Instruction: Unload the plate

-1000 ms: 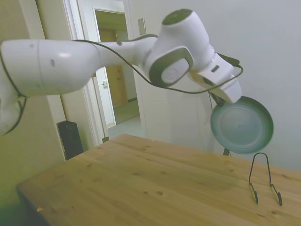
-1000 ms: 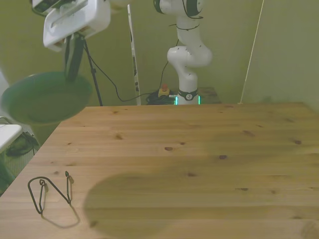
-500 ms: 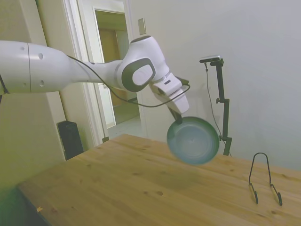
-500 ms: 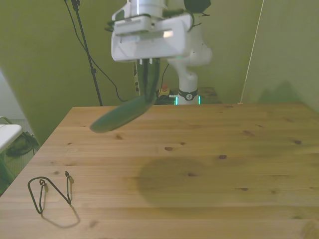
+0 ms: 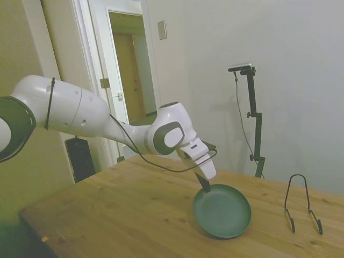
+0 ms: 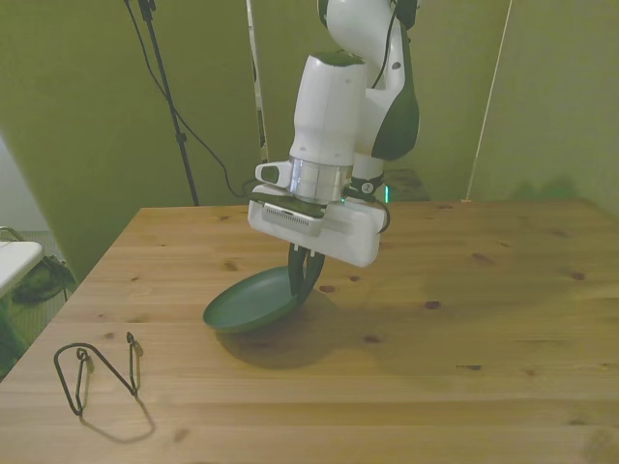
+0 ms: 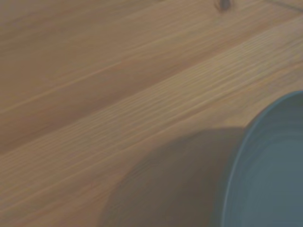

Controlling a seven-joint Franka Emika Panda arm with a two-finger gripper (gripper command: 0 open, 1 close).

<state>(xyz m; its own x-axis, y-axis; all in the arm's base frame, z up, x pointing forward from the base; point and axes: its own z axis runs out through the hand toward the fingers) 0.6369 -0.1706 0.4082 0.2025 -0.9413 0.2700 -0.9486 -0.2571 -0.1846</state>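
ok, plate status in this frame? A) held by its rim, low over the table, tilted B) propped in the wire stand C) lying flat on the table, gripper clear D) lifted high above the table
A: the gripper pinches the rim of the plate, which slants down close to the table, well apart from the empty wire stand.

The side view is evenly and fairly brightly lit, with pale walls and a greenish vignette darkening its left edge and corners. The front view is dimmer and carries a strong yellow-green cast across the wall and worktop point(image 6: 464, 319). There, a soft, broad shadow lies on the wood just under and beside the plate point(image 6: 250, 302), so the light falls from above. The wrist view is soft and out of focus: wood grain smears, and the plate's rim point(image 7: 246, 142) is hazy beside a dark shadow.
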